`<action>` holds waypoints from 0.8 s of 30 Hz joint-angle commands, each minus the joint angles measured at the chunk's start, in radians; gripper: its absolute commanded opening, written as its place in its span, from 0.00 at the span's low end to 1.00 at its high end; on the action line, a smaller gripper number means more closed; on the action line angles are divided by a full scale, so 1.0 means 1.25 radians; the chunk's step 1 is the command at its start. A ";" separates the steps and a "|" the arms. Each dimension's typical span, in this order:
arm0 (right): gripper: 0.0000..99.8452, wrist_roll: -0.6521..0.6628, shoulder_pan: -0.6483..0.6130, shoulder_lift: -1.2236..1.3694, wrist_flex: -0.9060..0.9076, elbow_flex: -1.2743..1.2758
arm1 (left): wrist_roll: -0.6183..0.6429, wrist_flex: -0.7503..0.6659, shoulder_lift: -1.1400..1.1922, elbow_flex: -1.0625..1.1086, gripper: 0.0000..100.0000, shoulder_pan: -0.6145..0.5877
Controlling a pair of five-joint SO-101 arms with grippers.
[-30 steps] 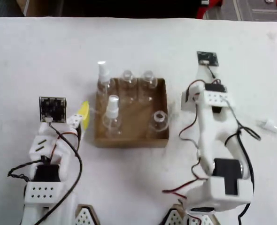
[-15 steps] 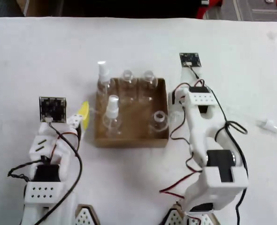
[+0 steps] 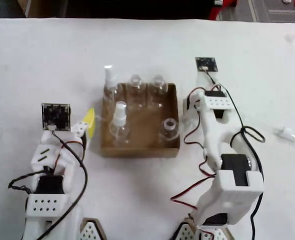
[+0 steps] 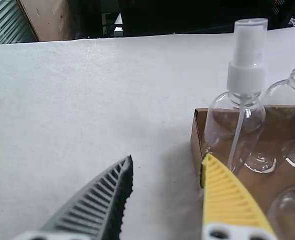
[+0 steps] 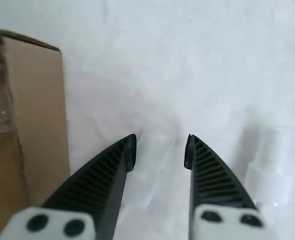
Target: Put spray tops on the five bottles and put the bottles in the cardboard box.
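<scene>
Right end effector [image 5: 160, 147] open, gripping nothing; white plastic spray top [image 5: 148, 172] lies on the white desk [image 5: 187, 60] between its jaws, near the brown cardboard box [image 5: 37, 110].

The cardboard box [image 3: 140, 150], holding five bottles [image 3: 168, 129], sits mid-tabletop [image 3: 47, 60] between the left gripper [image 4: 168, 162] and right gripper [image 5: 160, 147], with one spray top [image 3: 286, 133] lying well off to the right.

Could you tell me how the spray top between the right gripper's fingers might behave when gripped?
The spray top lies on its side and looks round, so it may roll if one finger of the right gripper touches it first. It looks small and is likely plastic, so it is probably light and stiff.
</scene>
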 commanded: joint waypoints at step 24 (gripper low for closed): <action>0.02 -0.007 0.012 0.069 0.068 -0.104 | -0.009 -0.016 -0.014 -0.017 0.21 0.001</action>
